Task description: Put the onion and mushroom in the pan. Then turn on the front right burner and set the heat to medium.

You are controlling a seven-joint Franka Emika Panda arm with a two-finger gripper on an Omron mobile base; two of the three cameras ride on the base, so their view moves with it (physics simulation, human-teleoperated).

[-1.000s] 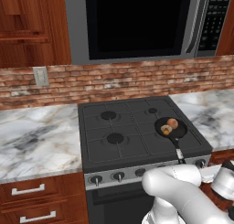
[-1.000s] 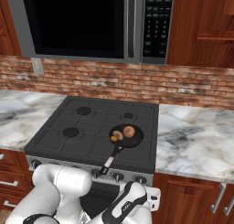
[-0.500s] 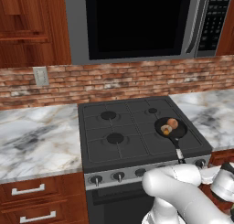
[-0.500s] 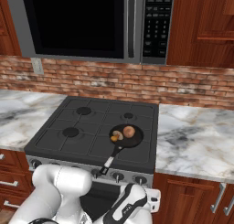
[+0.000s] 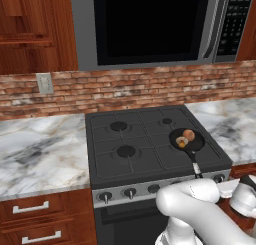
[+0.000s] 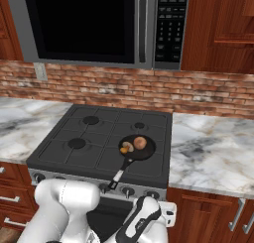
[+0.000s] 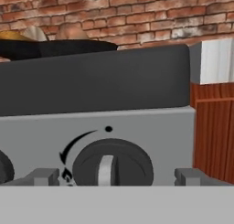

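On the stove's front panel, the rightmost knob (image 7: 112, 166) sits dead ahead between the spread, empty jaws, its pointer at twelve o'clock. Onion (image 6: 140, 142) and mushroom (image 6: 126, 147) lie in the pan (image 6: 147, 151) on the front right burner.

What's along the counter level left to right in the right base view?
Left counter → stove → mushroom → onion → right counter.
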